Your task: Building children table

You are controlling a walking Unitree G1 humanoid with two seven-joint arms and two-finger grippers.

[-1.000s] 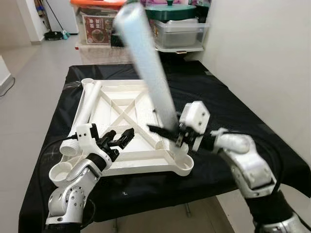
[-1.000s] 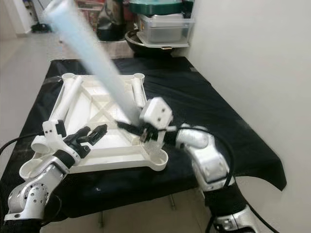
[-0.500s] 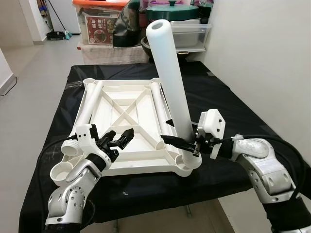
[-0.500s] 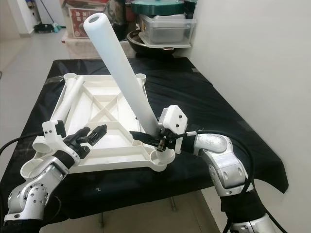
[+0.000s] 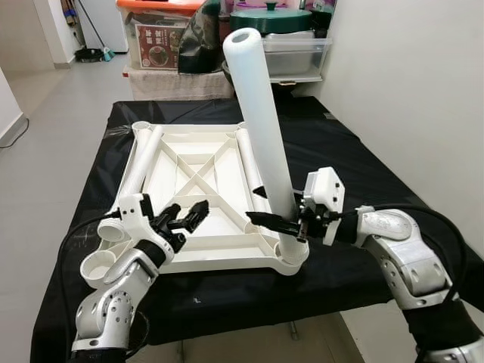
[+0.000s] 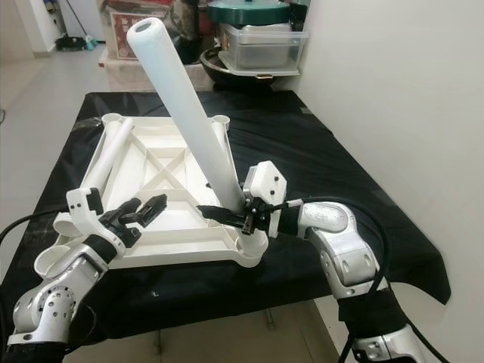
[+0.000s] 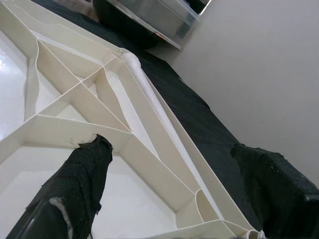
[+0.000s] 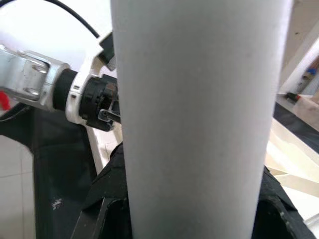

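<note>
White plastic tabletop point(image 5: 198, 198), upside down on black cloth point(image 5: 363, 170) over a low table, ribbed underside up with diagonal cross-bracing and a round socket at each corner. White tubular leg point(image 5: 259, 125), standing nearly upright with a noticeable lean toward the left, lower end seated in the near-right corner socket point(image 5: 291, 259), open top end high above the panel. Right gripper point(image 5: 276, 223), at the base of that leg just above the socket, black fingers clamped on either side of the tube; in the right wrist view the leg point(image 8: 199, 114) close up between the two fingers point(image 8: 107, 199). Left gripper point(image 5: 185, 215), hovering over the near-left part of the tabletop, fingers parted and holding nothing; in the left wrist view both black fingers point(image 7: 82, 174) spread wide above the ribbed underside point(image 7: 75, 99). Two further white legs lying flat on the panel: one point(image 5: 141, 161) along the left edge, one point(image 5: 246, 155) along the right edge behind the standing leg. Near-left corner: one round white cup-like socket and the open end of the left-edge leg beside the left arm. Background, beyond the table: clear storage box with orange lid point(image 5: 155, 34), dark bag point(image 5: 200, 41), clear lidded bin point(image 5: 299, 53) with a green pot lid point(image 5: 272, 19) on top, white wall point(image 5: 408, 91) on the right, pale tiled floor point(image 5: 53, 128) on the left.
</note>
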